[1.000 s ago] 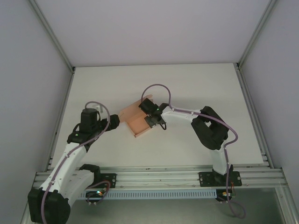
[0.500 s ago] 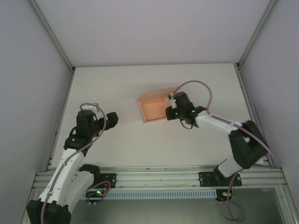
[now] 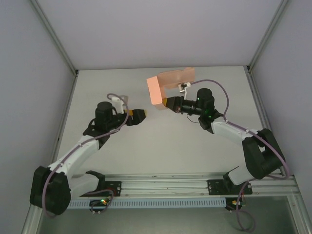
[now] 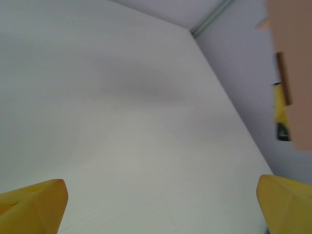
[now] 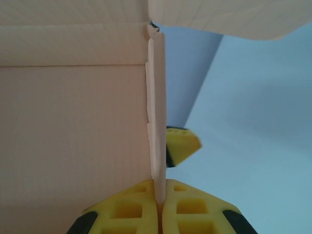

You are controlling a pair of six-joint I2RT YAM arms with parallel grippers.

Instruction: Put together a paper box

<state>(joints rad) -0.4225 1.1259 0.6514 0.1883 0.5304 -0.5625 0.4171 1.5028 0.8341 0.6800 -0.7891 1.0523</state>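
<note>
Though cropped, paper box [image 5: 73, 122] in fingers [image 5: 122, 212]

the paper box [image 5: 73, 122] was thin salmon-pink card, matt, with a faint ribbed grain and a slightly ragged cut edge. my right gripper [image 5: 160, 209] had yellow fingers [image 5: 195, 212] of moulded plastic, dull in sheen, with small recessed pockets. my left gripper [image 4: 161, 202] showed the same smooth yellow plastic. the table [image 3: 146, 151] looked matt white and smooth. my arm shells [image 3: 73, 157] were white and black plastic with a slight gloss. the rail [image 3: 161, 184] at the near edge was bare ribbed metal.
</note>
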